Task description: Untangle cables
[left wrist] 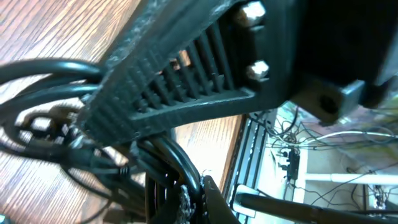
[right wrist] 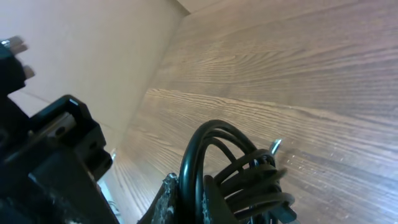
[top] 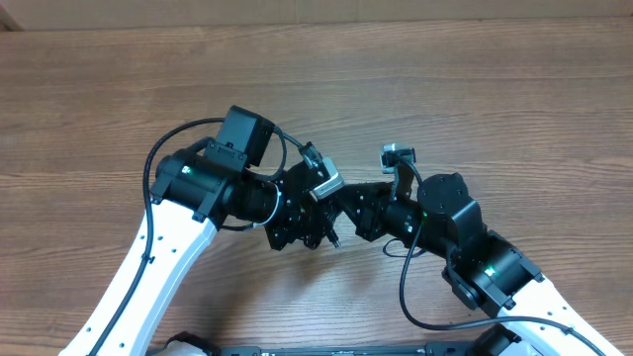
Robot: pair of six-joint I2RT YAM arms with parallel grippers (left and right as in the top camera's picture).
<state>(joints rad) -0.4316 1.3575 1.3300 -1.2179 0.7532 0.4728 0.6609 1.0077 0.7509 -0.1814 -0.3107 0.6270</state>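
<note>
Two white-and-black robot arms reach in from 7 and 5 o'clock over the brown wood-grain tabletop (top: 475, 89) and meet just below centre, around one bundle of thin black cords (top: 334, 238); the strands are too tangled to count. The left claw (top: 315, 225) is fully closed, the cords bunched under the right claw's ribbed black finger (left wrist: 180, 87). The right claw (top: 361, 220), at 3 o'clock of it, is also closed, and a loop of cords rises from between its fingers. The overhead view alone shows both arms, though they hide most of the bundle. The right wrist and overhead views show a silver plug tip (right wrist: 275, 146), and only the left wrist view shows loose wires (left wrist: 292, 140) past the tabletop's edge.
</note>
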